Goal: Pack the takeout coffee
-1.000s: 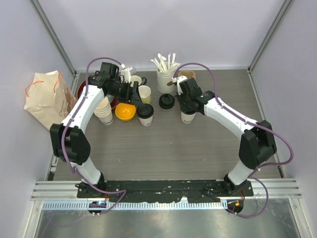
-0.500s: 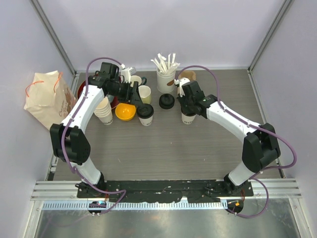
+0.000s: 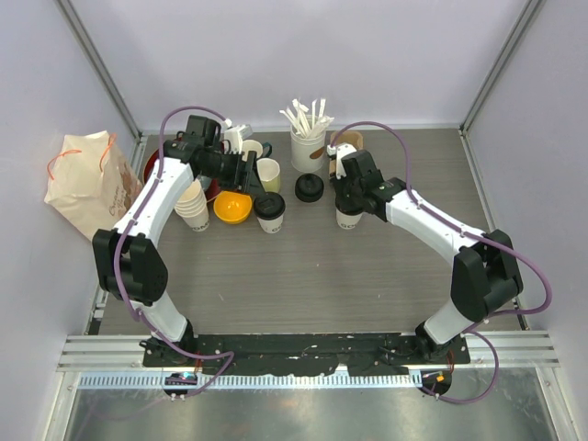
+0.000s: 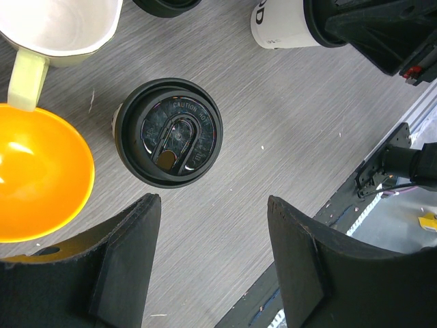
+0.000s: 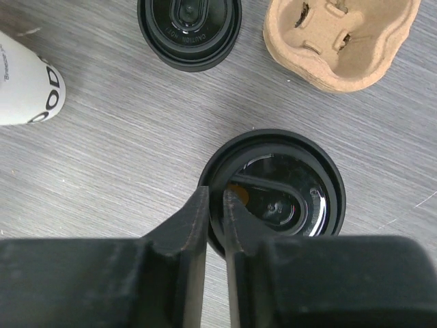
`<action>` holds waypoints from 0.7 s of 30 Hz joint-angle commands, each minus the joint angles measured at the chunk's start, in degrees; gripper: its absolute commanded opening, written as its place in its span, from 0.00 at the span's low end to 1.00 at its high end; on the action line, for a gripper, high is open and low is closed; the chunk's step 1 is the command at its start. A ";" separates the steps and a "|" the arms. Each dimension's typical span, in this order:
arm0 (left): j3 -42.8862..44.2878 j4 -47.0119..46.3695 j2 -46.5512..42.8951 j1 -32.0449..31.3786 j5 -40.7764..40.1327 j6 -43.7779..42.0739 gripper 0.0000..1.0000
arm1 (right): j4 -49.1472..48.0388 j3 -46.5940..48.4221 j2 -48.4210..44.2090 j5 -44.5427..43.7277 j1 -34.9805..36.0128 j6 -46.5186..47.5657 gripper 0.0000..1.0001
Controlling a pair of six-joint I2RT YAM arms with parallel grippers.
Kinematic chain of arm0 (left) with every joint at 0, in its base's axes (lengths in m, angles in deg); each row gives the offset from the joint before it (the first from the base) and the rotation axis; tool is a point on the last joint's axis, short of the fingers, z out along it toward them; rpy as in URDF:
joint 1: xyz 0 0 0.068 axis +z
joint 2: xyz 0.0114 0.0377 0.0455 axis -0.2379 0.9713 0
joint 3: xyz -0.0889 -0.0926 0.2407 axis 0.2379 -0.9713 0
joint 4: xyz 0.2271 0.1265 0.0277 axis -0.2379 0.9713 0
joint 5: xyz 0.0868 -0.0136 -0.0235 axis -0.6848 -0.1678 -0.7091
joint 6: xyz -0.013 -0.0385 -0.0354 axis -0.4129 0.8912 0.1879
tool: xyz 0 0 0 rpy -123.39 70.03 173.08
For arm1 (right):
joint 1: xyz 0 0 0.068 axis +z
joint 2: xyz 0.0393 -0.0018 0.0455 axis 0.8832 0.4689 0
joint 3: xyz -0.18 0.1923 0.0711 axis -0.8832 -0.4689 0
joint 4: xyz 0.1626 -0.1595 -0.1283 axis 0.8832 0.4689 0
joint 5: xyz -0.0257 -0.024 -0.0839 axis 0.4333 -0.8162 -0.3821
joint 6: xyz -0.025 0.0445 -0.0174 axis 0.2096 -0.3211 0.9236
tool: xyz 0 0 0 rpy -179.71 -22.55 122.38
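Observation:
Two white paper coffee cups with black lids stand mid-table. The left cup (image 3: 269, 209) shows from above in the left wrist view (image 4: 171, 132). My left gripper (image 3: 253, 179) hangs open and empty (image 4: 213, 205) above the table just beside it, touching nothing. The right cup (image 3: 349, 219) sits under my right gripper (image 3: 346, 204). In the right wrist view the gripper (image 5: 216, 198) is starting to open at the near-left rim of that cup's lid (image 5: 287, 195).
A loose black lid (image 3: 310, 188) lies between the cups, and a brown pulp cup carrier (image 5: 341, 37) sits behind the right cup. An orange bowl (image 3: 231, 207), stacked plain cups (image 3: 191, 204), mugs (image 3: 267, 173), a stirrer holder (image 3: 308, 147) and a paper bag (image 3: 87, 179) stand at the back and left.
The right arm's wrist and elbow have shifted slightly right while its gripper stays over the right cup. The left arm and both cups have not moved.

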State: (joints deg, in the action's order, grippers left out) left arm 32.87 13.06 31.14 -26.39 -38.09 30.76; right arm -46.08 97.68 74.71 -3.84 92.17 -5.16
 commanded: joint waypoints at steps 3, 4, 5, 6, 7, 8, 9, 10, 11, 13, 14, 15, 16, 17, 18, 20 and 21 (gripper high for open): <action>1.20 -0.16 -1.72 -0.03 0.82 -0.96 0.67 | 0.28 1.25 -2.89 2.13 -0.25 -1.11 0.39; 1.11 -0.16 -1.80 -0.03 0.82 -1.04 0.67 | 0.54 1.69 -2.98 2.13 -0.16 -0.85 0.41; 1.02 -0.16 -1.72 -0.03 0.91 -1.05 0.67 | 0.81 1.96 -3.16 2.05 -0.16 -0.85 0.43; 0.93 -0.16 -1.63 -0.12 0.91 -1.05 0.67 | 1.16 2.22 -3.25 2.13 -0.25 -0.94 0.45; 0.85 -0.16 -1.54 -0.12 0.91 -1.13 0.67 | 1.25 2.74 -3.59 2.31 -0.16 -0.94 0.47; 0.85 -0.16 -1.45 -0.03 0.82 -1.22 0.67 | 1.34 2.92 -3.77 2.48 -0.16 -0.94 0.47; 0.85 -0.25 -1.37 -0.12 0.91 -1.13 0.67 | 1.42 3.19 -3.77 2.75 -0.16 -0.94 0.49; 0.93 -0.25 -1.28 -0.12 0.82 -1.05 0.67 | 1.69 3.88 -3.95 2.84 -0.16 -0.85 0.50; 0.93 -0.34 -1.19 -0.21 0.91 -1.05 0.67 | 1.95 4.41 -4.04 2.84 -0.25 -1.03 0.51; 1.20 -0.34 -1.36 -0.30 0.65 -0.96 0.67 | 2.83 5.64 -4.21 2.92 -0.25 -1.20 0.56; 1.28 -0.34 -1.37 -0.73 0.12 -0.96 0.67 | 3.00 6.00 -4.65 3.19 -0.16 -1.20 0.59; 1.28 -0.42 -1.54 -0.91 -0.14 -0.96 0.67 | 3.01 6.26 -5.00 3.36 -0.16 -1.29 0.61; 1.37 -0.51 -1.72 -1.17 -0.50 -0.96 0.67 | 3.09 6.70 -5.26 3.54 -0.16 -1.38 0.63; 1.37 -0.60 -1.98 -1.79 -1.11 -0.96 0.67 | 2.92 6.97 -5.62 4.32 -0.16 -1.47 0.64; 1.46 -0.77 -2.15 -2.05 -1.46 -0.87 0.67 | 2.92 7.23 -6.14 4.42 -0.25 -1.99 0.67; 1.20 -1.21 -3.03 -3.28 -2.25 0.09 0.64 | 2.57 7.41 -6.76 2.06 -0.60 -3.74 0.68; 0.94 -2.70 -3.64 -3.89 -2.78 0.45 0.64 | 2.04 7.23 -7.81 1.00 -1.29 -5.58 0.65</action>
State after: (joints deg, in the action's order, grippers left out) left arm 32.87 13.03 31.14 -28.07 -39.38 30.81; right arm -42.40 102.25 71.35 -0.70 92.10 -6.50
